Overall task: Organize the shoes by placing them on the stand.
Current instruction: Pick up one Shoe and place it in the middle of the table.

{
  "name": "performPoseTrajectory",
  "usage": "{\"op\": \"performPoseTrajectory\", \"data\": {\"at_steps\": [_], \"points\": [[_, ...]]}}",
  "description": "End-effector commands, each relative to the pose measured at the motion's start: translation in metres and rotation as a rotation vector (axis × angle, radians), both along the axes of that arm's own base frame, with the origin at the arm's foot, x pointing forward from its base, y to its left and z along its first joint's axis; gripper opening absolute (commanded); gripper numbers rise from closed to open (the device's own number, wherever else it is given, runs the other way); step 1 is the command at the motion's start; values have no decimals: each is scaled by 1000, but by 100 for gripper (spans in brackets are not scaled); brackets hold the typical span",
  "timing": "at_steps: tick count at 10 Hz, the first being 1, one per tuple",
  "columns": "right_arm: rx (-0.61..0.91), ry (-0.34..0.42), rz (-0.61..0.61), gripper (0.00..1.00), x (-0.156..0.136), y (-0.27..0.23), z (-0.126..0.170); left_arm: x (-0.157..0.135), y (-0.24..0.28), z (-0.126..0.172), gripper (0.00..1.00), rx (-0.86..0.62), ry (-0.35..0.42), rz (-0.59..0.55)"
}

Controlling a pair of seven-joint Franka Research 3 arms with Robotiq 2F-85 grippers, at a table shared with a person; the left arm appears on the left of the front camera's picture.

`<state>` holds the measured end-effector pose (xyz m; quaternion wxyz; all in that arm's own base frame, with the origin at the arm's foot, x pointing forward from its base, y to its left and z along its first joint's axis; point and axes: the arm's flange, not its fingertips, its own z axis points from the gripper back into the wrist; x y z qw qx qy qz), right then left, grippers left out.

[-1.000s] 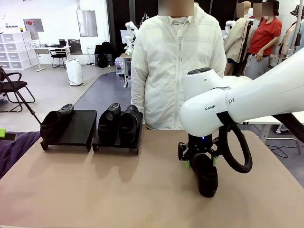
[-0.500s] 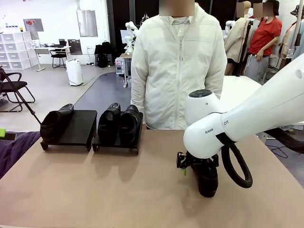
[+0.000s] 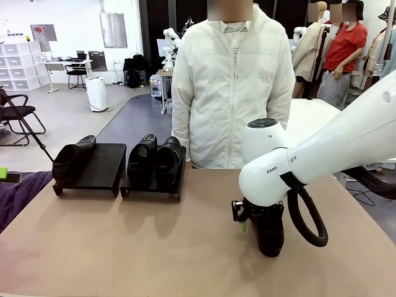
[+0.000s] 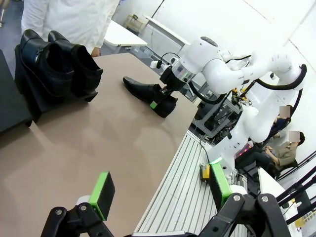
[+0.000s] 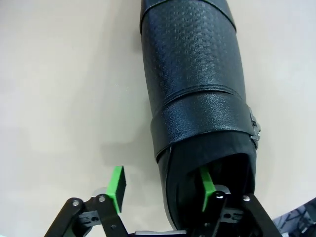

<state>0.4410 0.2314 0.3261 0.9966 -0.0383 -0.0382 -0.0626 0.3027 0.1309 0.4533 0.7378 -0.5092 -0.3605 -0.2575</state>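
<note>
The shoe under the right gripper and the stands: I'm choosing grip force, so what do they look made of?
The shoe looks like black leather or a leather look-alike: fine embossed grain on top, a soft sheen, and a strap with a metal buckle. The stands look like rigid matte black board or plastic, flat with no shine; which one is unclear.

Shoes: four, namely one (image 3: pixel 73 159) on the left stand (image 3: pixel 99 170), two (image 3: pixel 142 161) (image 3: pixel 168 162) on the right stand (image 3: pixel 176 185), one (image 3: pixel 269 232) on the table (image 3: pixel 124 247).

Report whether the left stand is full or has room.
Has room: the left stand carries one shoe at its left side, the rest bare.
</note>
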Motion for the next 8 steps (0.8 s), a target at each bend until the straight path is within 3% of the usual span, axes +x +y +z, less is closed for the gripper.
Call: {"op": "performPoseTrajectory", "data": {"at_steps": [1, 8], "points": [[19, 12, 4, 0, -2, 4, 4, -2, 0, 0, 100, -7, -19, -7], [19, 22, 2, 0, -4, -3, 9, -2, 0, 0, 100, -7, -19, -7]]}}
